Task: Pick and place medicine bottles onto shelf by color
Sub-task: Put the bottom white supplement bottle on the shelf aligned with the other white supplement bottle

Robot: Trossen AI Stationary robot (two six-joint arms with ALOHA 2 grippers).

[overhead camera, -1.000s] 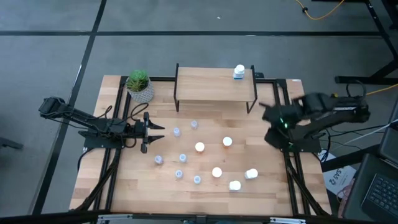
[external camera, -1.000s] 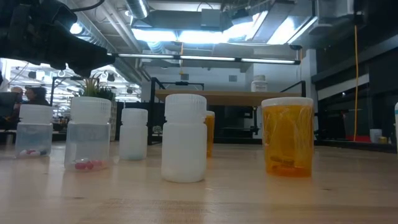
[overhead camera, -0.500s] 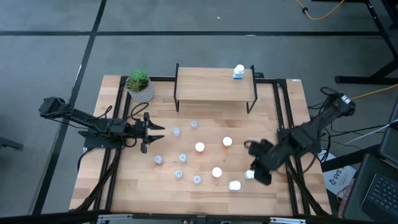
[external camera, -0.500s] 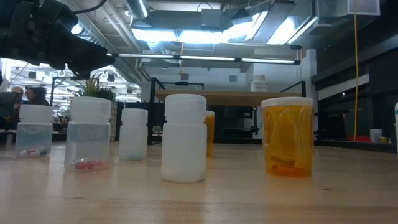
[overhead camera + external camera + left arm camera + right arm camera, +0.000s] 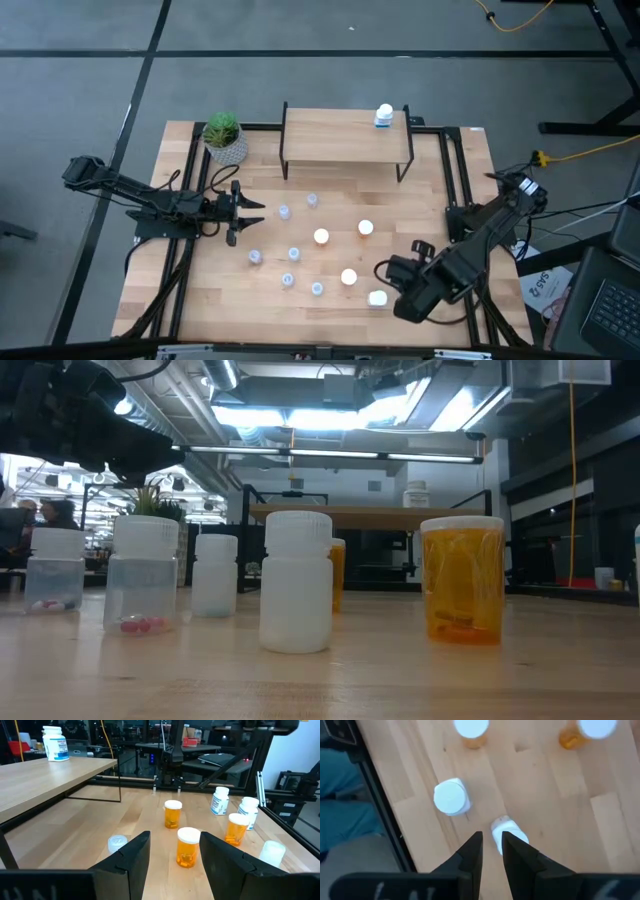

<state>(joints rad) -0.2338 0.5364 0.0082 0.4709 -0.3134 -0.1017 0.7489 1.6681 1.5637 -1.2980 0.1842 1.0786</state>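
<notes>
Several small pale blue bottles (image 5: pixel 294 254), three orange bottles with white caps (image 5: pixel 321 237) and two white bottles (image 5: pixel 378 298) stand on the table. One white bottle with a blue label (image 5: pixel 385 115) stands on the wooden shelf (image 5: pixel 340 140). My right gripper (image 5: pixel 392 275) hovers over the near right part of the table. Its fingers (image 5: pixel 492 840) have a narrow gap and point down beside a white bottle standing upright. Another white bottle (image 5: pixel 451 797) stands close by. My left gripper (image 5: pixel 245 207) is open and empty at the left, facing the bottles (image 5: pixel 188 846).
A green plant in a white pot (image 5: pixel 224 136) stands at the far left, beside the shelf. Black frame rails (image 5: pixel 462 220) run along the table's left and right sides. The low view shows the bottles (image 5: pixel 296 581) in a row, with the shelf behind them.
My right arm has swung from the far right, beside the shelf, toward the table's near edge. It has come down over the two white bottles at the near right. The bottles have not moved.
</notes>
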